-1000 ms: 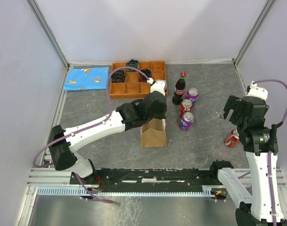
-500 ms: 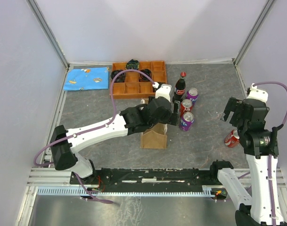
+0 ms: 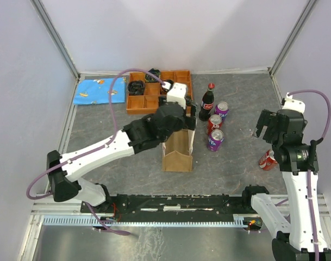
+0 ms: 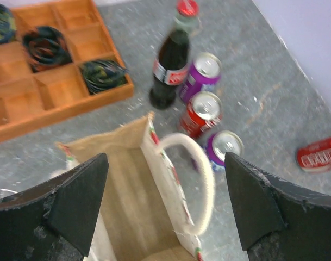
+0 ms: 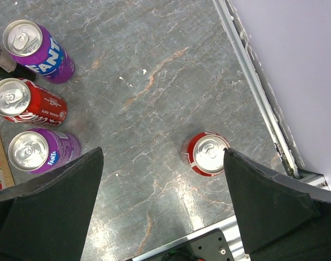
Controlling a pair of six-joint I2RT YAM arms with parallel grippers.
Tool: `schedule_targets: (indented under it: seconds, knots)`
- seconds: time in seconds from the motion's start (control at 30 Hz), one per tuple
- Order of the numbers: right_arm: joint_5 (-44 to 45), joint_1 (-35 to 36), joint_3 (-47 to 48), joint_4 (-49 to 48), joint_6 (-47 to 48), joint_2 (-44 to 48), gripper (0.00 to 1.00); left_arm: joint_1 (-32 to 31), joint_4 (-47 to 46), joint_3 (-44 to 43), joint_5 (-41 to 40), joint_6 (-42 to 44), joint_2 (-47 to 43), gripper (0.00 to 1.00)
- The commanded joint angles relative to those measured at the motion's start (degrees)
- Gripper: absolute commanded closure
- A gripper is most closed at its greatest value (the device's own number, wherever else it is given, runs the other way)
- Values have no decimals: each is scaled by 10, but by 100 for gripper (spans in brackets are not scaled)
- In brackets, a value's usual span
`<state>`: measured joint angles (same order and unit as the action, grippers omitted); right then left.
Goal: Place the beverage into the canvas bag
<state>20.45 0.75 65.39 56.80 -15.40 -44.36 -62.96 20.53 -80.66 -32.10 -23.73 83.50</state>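
The tan canvas bag (image 3: 178,152) stands upright at mid-table with its mouth open; its inside (image 4: 127,201) shows only bare cloth, and a white loop handle (image 4: 206,179) hangs on its right side. My left gripper (image 3: 181,122) (image 4: 165,160) hovers open over the bag's mouth, holding nothing. Right of the bag stand a cola bottle (image 3: 207,102) (image 4: 170,60), a purple can (image 3: 222,110), a red can (image 3: 214,123) (image 4: 200,111) and another purple can (image 3: 215,140) (image 5: 37,152). A lone red can (image 3: 267,160) (image 5: 208,154) sits far right, below my open right gripper (image 3: 268,124) (image 5: 162,153).
A wooden compartment tray (image 3: 154,100) (image 4: 51,89) with dark coiled items stands behind the bag. A blue patterned cloth (image 3: 100,90) lies at the back left. A metal rail (image 5: 263,98) and side walls bound the table; the lone red can is close to the right rail.
My left gripper has opened and risen from the bag's top edge, swinging right toward the cans and then back over the bag. The right arm has barely moved.
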Motion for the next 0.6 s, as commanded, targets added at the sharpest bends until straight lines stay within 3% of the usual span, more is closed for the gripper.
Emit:
schedule_targets:
  seconds: [0.0, 0.3, 0.57]
  knots:
    - [-10, 2, 23, -42, 13, -18, 1, 58, -24, 2, -25, 29, -46, 8]
    - [-68, 2, 77, -116, 20, -119, 2, 133, -25, 94, -11, 40, -106, 9]
    - [-143, 9, 133, -242, -5, -259, 5, 237, 15, 98, 91, -25, -121, 10]
